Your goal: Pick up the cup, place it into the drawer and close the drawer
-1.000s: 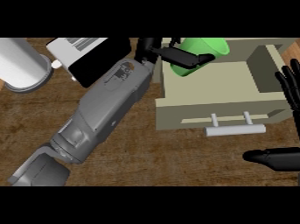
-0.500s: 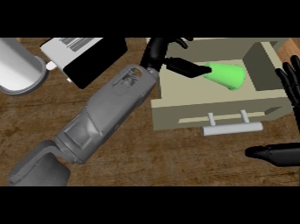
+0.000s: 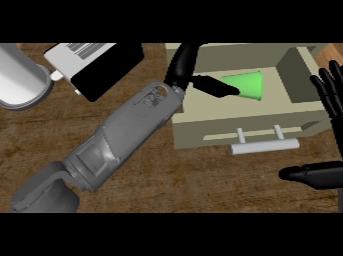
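Lying sideways in drawer (image 3: 226,131): cup (image 3: 249,85), left hand (image 3: 183,65) beside.

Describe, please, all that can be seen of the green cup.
The cup is plain bright green, smooth like plastic, and tapered. It lies on its side inside the open drawer, wide end to the right, narrow end to the left. Fingers of the left hand reach its narrow end; whether they touch it, I cannot tell.

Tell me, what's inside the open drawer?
A green cup lies tipped on its side inside the drawer. The left hand reaches in beside it and covers part of the drawer's floor, so anything under the hand is hidden.
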